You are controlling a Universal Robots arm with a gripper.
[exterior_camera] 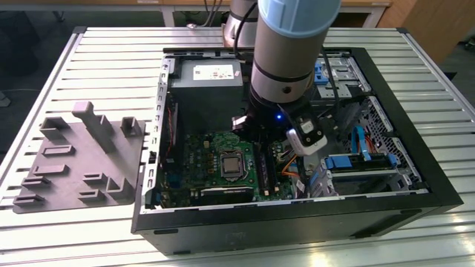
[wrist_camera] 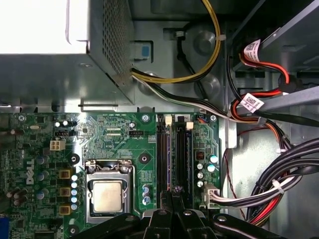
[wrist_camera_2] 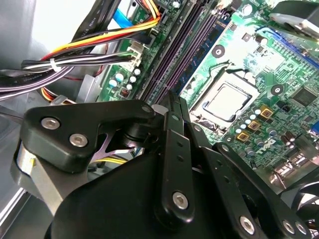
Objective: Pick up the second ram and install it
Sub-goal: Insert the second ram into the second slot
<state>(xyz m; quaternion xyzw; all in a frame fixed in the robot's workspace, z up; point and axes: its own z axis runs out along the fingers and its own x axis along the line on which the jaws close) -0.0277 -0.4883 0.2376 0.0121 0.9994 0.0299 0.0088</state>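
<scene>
My gripper [exterior_camera: 258,146] reaches down into the open computer case [exterior_camera: 415,183], over the green motherboard [exterior_camera: 200,150]. In both wrist views its black fingers are drawn together, so the gripper [wrist_camera: 174,194] [wrist_camera_2: 172,97] is shut over the middle of the long memory slots [wrist_camera: 163,159]. A thin dark strip, which I take for the second ram [wrist_camera: 178,159] [wrist_camera_2: 185,52], lies edge-on in the slot row by the fingertips. I cannot tell whether the tips touch it. They do not pinch its middle.
A grey moulded tray [exterior_camera: 74,167] with upright posts lies on the slatted table at the exterior view's left. Inside the case are the power supply [exterior_camera: 208,83], the processor socket [wrist_camera: 107,194], bundled cables [wrist_camera: 279,184] beside the slots, and a drive bay with blue clips [exterior_camera: 356,161].
</scene>
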